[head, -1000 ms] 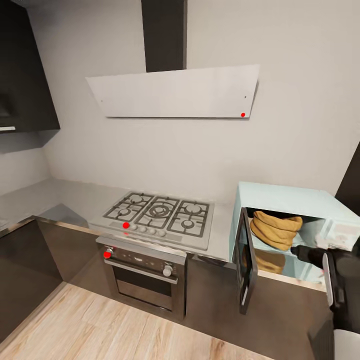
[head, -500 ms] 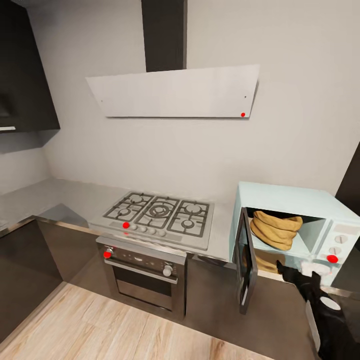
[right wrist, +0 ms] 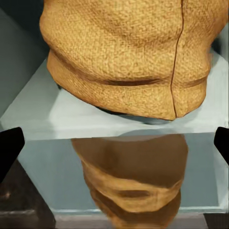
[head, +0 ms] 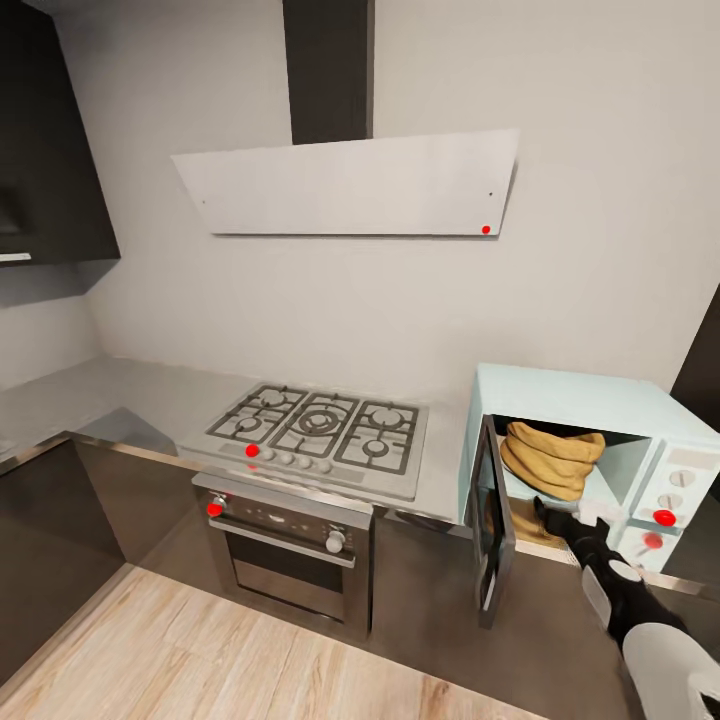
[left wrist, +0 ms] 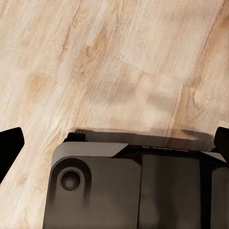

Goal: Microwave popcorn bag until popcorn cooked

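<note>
The pale mint-blue microwave (head: 560,395) stands on the countertop (head: 140,395) at the right, its dark glass door (head: 492,525) swung open to the left. The tan popcorn bag (head: 550,458) sits inside it, toward the back. My right gripper (head: 562,517) hovers just in front of the opening, below the bag and apart from it. In the right wrist view the popcorn bag (right wrist: 129,57) rests on the microwave floor (right wrist: 43,119), and the right gripper (right wrist: 114,145) is open with nothing between its fingertips (right wrist: 9,148). My left gripper (left wrist: 114,143) is open over the wood floor (left wrist: 119,57).
A gas hob (head: 320,425) lies left of the microwave, with a stainless steel built-in oven (head: 290,560) below it and a slanted white hood (head: 350,185) above. Dark cabinets (head: 50,140) hang at the upper left. The microwave's cream panel (head: 680,485) with two knobs faces me at the far right.
My right arm has come away from the microwave's control panel, dropped, then swung left to the front of the open cavity. The bag and door have not moved.
</note>
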Available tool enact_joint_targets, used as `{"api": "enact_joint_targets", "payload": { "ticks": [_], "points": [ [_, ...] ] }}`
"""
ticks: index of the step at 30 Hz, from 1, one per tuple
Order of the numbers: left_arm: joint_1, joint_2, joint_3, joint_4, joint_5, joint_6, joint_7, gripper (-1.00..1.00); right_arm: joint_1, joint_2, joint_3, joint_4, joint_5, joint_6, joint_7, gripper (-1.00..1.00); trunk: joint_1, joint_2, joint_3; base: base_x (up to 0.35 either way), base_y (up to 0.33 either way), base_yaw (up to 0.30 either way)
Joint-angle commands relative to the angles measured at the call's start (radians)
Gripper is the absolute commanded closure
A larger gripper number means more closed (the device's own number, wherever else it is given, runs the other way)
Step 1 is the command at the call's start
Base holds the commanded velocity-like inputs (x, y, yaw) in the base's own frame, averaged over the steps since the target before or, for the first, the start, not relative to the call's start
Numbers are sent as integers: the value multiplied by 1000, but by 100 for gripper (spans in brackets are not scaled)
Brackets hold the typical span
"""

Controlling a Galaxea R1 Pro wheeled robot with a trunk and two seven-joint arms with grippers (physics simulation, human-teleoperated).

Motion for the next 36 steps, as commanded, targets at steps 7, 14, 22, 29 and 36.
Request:
{"api": "enact_joint_targets", "payload": {
  "ticks": [7,14,22,29,36],
  "points": [
    [-1,0,5,1,1,-3,0,-100,-43,-38,0,86,16,-49,4,-100,0,-1,0,0,0,0],
    [-2,0,9,2,2,-3,0,-100,-45,-67,5,95,50,-70,4,-100,0,-1,0,50,-39,0],
    [-2,0,9,2,3,-3,0,-100,-46,-65,20,96,53,-75,4,-100,0,-1,0,102,-71,0],
    [-2,1,13,2,3,-3,0,-100,-46,-64,21,96,54,-75,4,-100,0,-1,0,234,-1,0],
    [-2,1,12,2,1,-3,0,-100,-46,-66,21,96,54,-74,4,-100,0,-1,0,172,0,0]
  ]
}}
